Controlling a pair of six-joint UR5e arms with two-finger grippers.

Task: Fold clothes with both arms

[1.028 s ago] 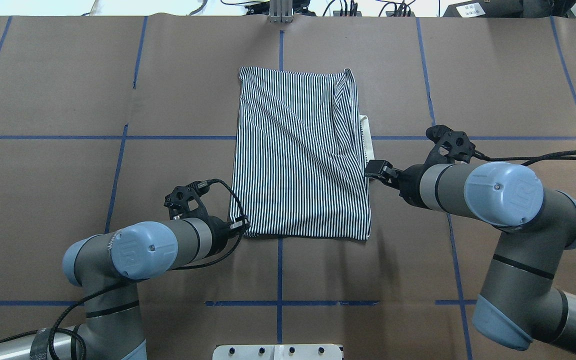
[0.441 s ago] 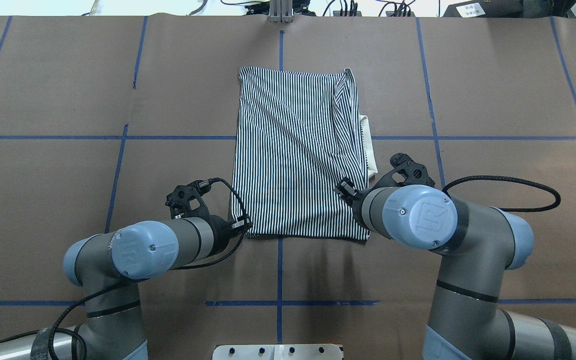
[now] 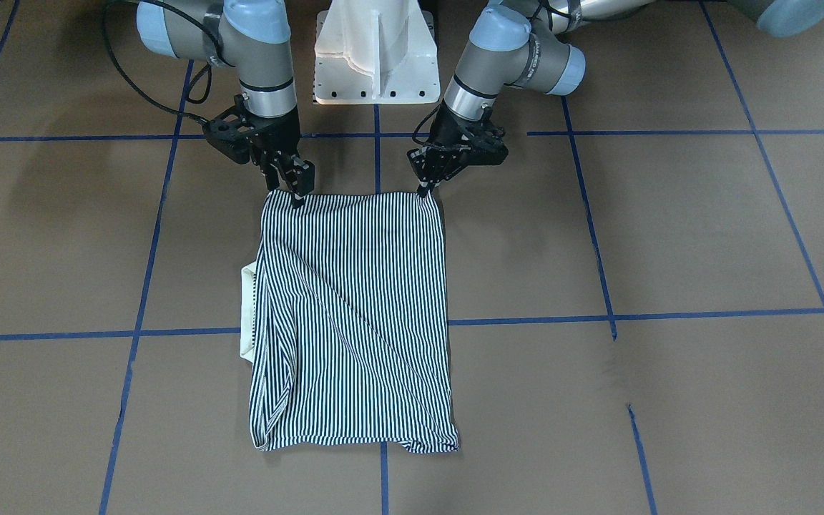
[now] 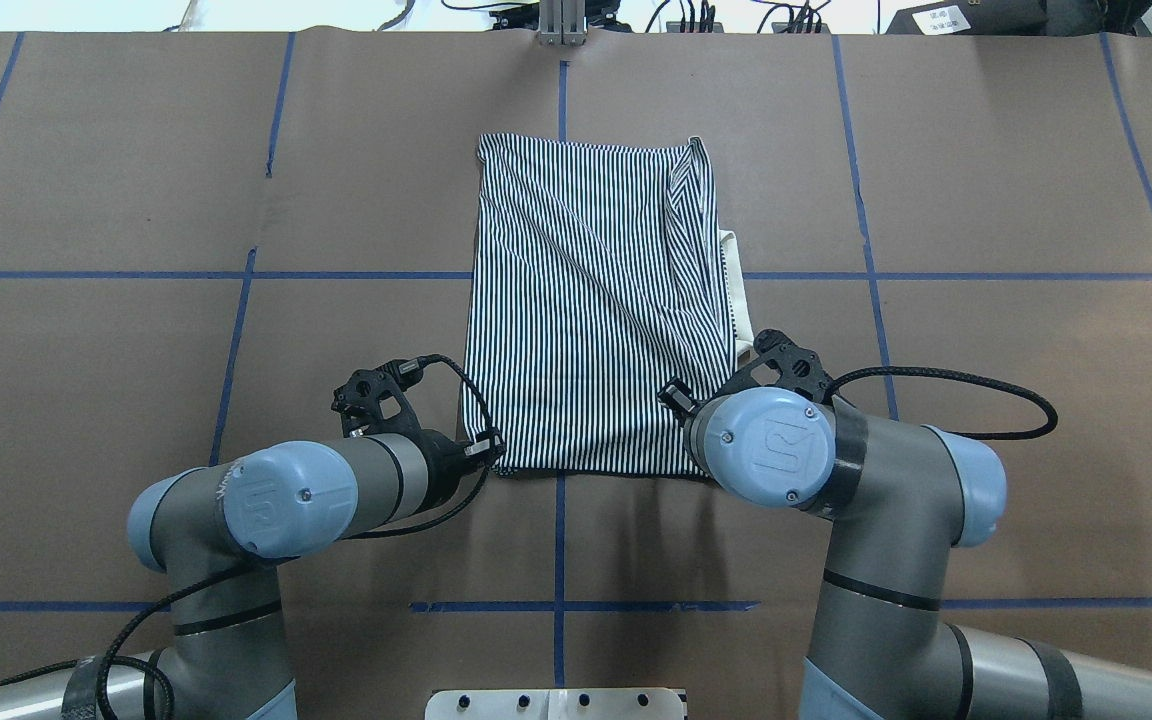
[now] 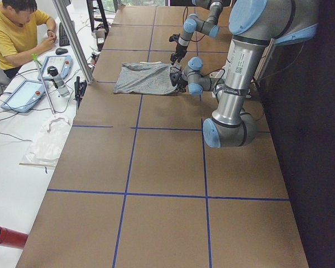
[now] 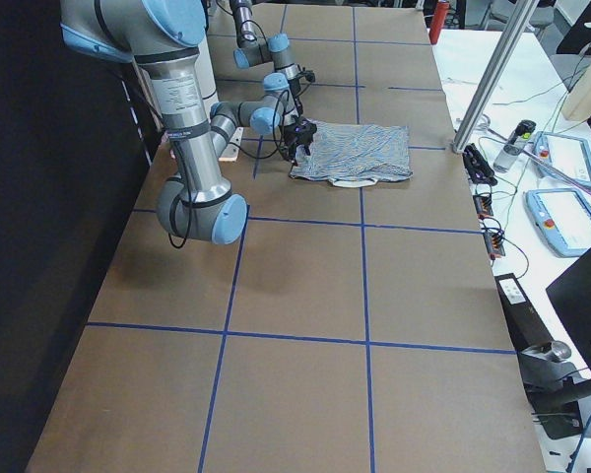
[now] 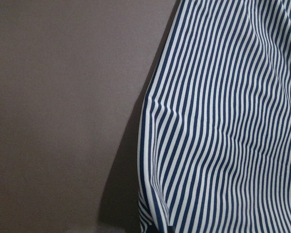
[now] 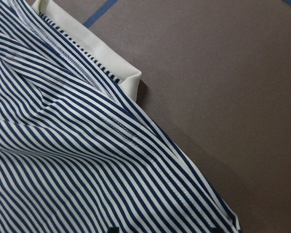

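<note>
Moved within the last second: right gripper [image 3: 296,183], from the middle of the collar-side edge of the striped polo shirt [image 3: 355,315] over to the corner of it nearest the robot. No shift at the left gripper [image 3: 425,184], parked at the other near corner all that time.

On the right, fingertips [image 8: 112,230] apart in the wrist view, both dark tips over the striped cloth. Set above the corner, but not closed on it. On the left, fingers drawn together to a point on the corner, with the cloth slightly tented below them in the wrist view. Most likely clamped on the shirt.

Probably placed so, one at each near corner, to lift that edge evenly and carry it over toward the far edge for a fold in half.

Right arm [image 4: 876,470] bent sharply, with the wrist turned almost straight down above the corner and the elbow out to the side. Left arm [image 4: 376,480] lower and more stretched, with the forearm nearly level and the wrist tilted in toward the cloth.

Shirt itself flat on the brown worktop [image 4: 136,150], already narrowed to a rectangle, lying across the blue tape lines [image 4: 336,274]. Cream collar [image 3: 246,307] peeking out on the robot's right side.
</note>
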